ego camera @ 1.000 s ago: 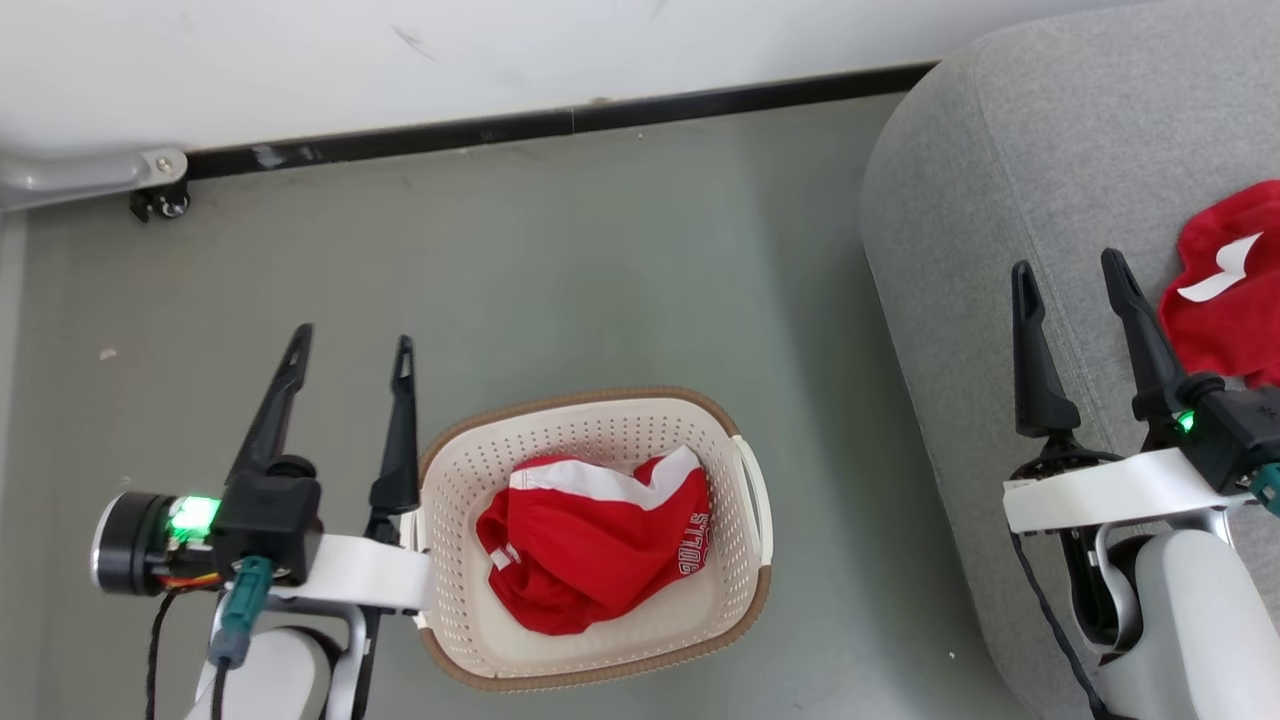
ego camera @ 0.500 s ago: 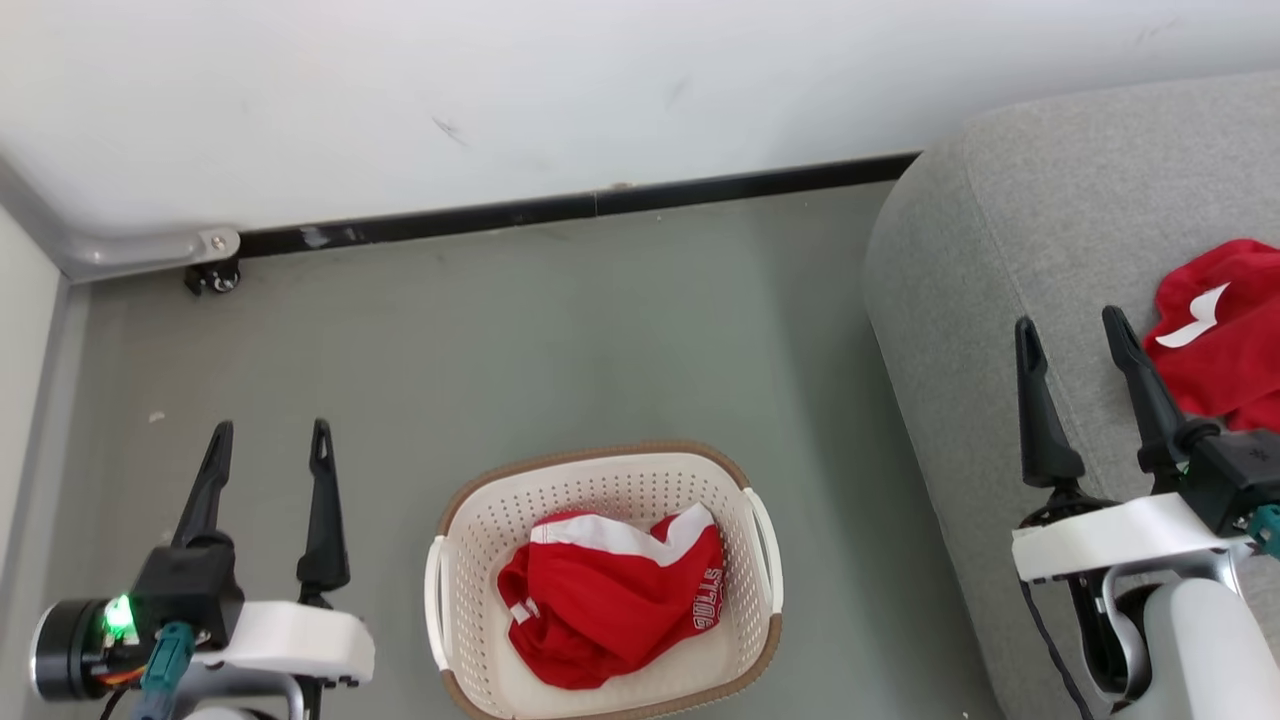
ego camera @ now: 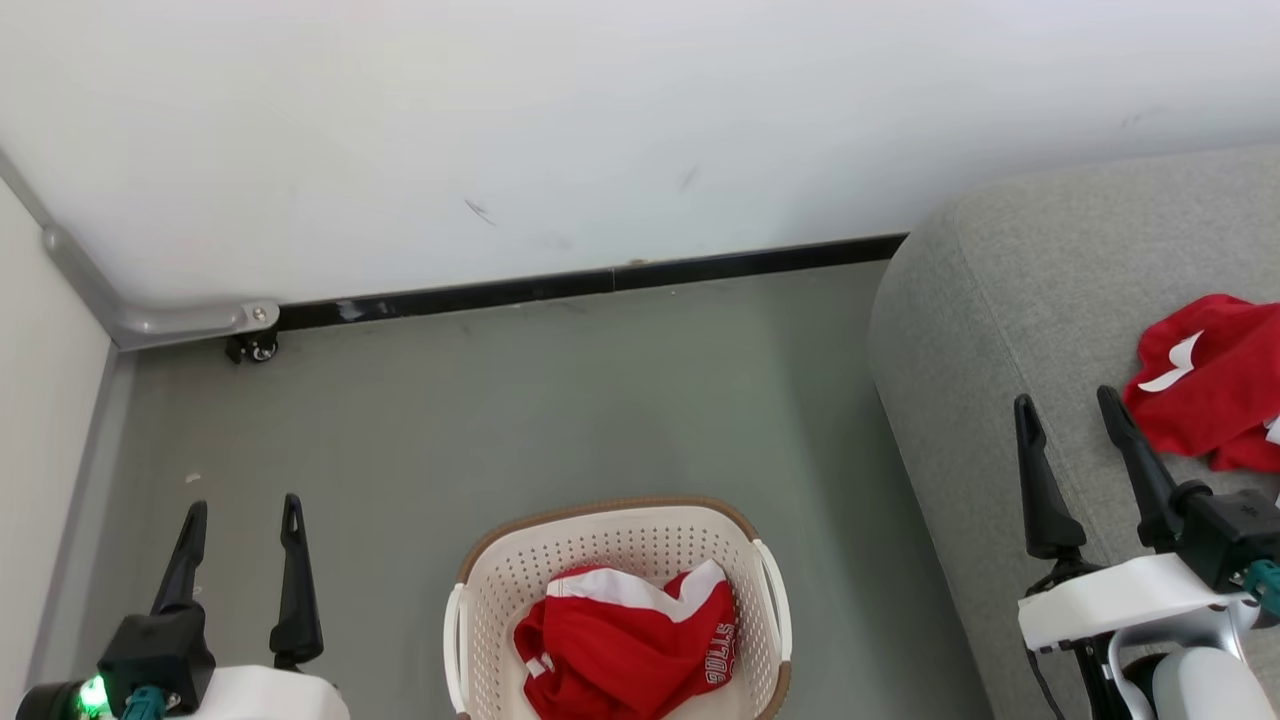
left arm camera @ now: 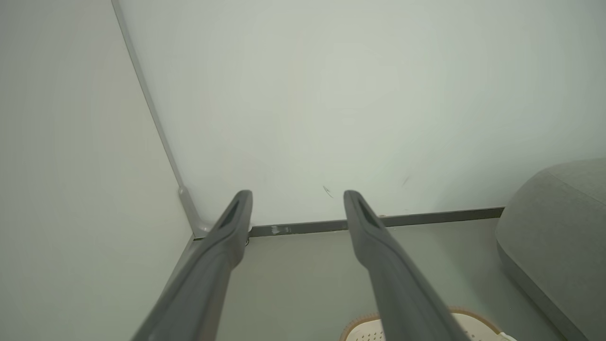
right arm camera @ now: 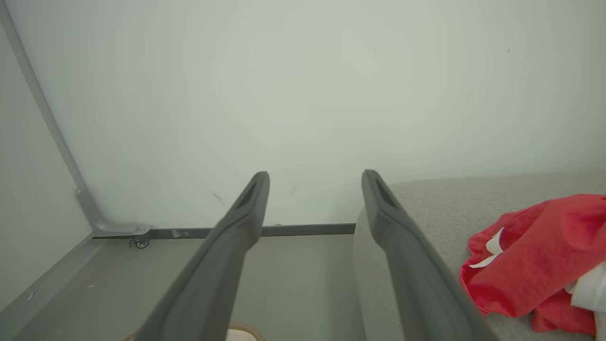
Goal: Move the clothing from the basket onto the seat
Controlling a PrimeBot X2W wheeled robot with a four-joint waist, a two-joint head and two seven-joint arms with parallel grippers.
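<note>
At the lower left of the head view, the left gripper (ego camera: 242, 505) has its two dark fingers spread apart with nothing between them. They point up the frame over the grey-green floor (ego camera: 560, 400). The left wrist view shows the same empty gap, with a wall corner beyond it. At the lower right, the right gripper (ego camera: 1065, 398) is likewise spread and empty, its fingers over the near edge of the seat (ego camera: 1010, 290). Between the two arms, at the bottom centre, the basket (ego camera: 600, 510) stands on the floor, apart from both grippers and near the seat's left side. Inside it lies a crumpled red garment (ego camera: 620, 650) with a white band across its top and white lettering on its right, reaching the basket's right wall; the bottom edge of the frame cuts off its lower part. A second red garment (ego camera: 1205, 385) with white trim lies on the seat at the right edge, just right of the right gripper's fingers.
</note>
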